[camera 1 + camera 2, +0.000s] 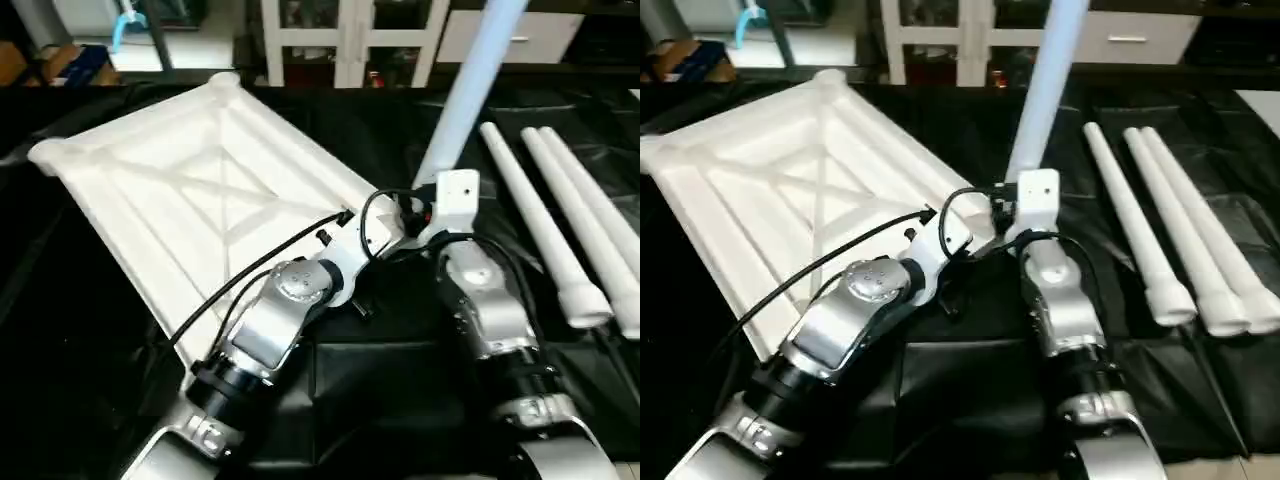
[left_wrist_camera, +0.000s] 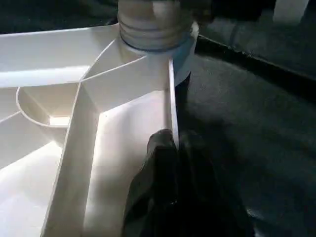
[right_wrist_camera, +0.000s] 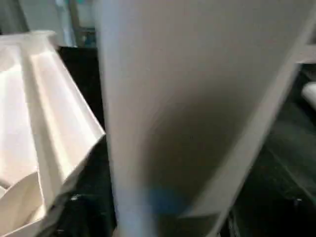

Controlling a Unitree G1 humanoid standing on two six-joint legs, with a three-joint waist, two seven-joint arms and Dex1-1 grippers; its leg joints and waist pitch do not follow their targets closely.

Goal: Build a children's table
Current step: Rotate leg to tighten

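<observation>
The children's table top (image 1: 200,190) lies upside down on black cloth, its X ribs facing up. One white leg (image 1: 470,80) stands upright in the corner socket (image 2: 182,54) nearest my arms, its ribbed end (image 2: 153,24) seated there. My left gripper (image 2: 170,143) is shut on the thin rim wall of the top, just short of that socket. My right gripper (image 1: 438,190) is at the foot of the upright leg, hidden behind its own white wrist; the leg (image 3: 187,98) looms very close in the right wrist view. Three more legs (image 1: 1185,230) lie side by side on the right.
Black cloth (image 1: 400,380) covers the work surface. White cabinets (image 1: 350,40) stand along the back, and a box with a blue item (image 1: 80,60) sits at the far left. Cables (image 1: 250,280) run along my left forearm.
</observation>
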